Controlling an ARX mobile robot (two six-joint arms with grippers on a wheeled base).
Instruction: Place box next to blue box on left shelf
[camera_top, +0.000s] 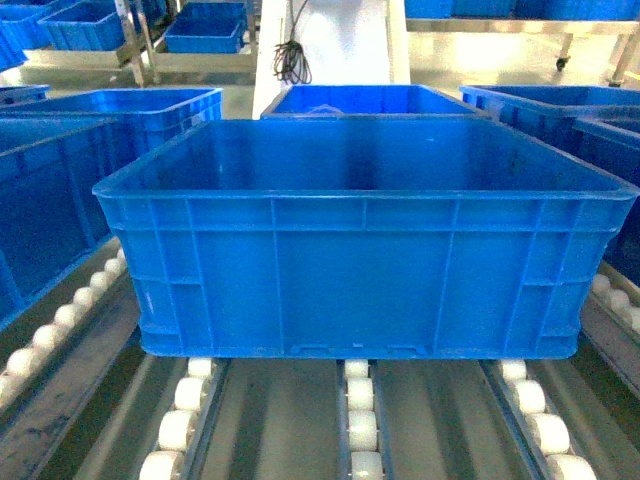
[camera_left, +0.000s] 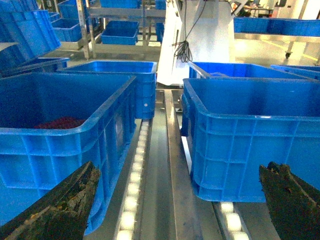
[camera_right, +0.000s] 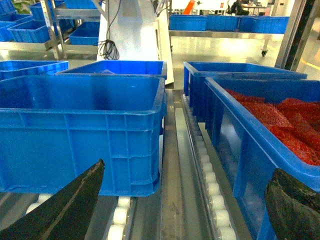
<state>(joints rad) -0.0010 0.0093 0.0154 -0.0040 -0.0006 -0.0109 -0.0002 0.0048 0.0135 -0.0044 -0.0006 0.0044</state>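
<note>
Box (camera_top: 365, 250) on left shelf (camera_top: 360, 420) rollers, red contents only in wrist views, left hand (camera_left: 175, 200) and right hand (camera_right: 170, 210) apart

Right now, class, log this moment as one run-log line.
box: resting on left shelf rollers | left tool: open, empty | right tool: open, empty | neighbour crate: red contents

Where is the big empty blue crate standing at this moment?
In the head view the big blue crate stands in the middle on the roller shelf. Other blue crates are on both sides, the left one and the right one each holding red contents.
</note>
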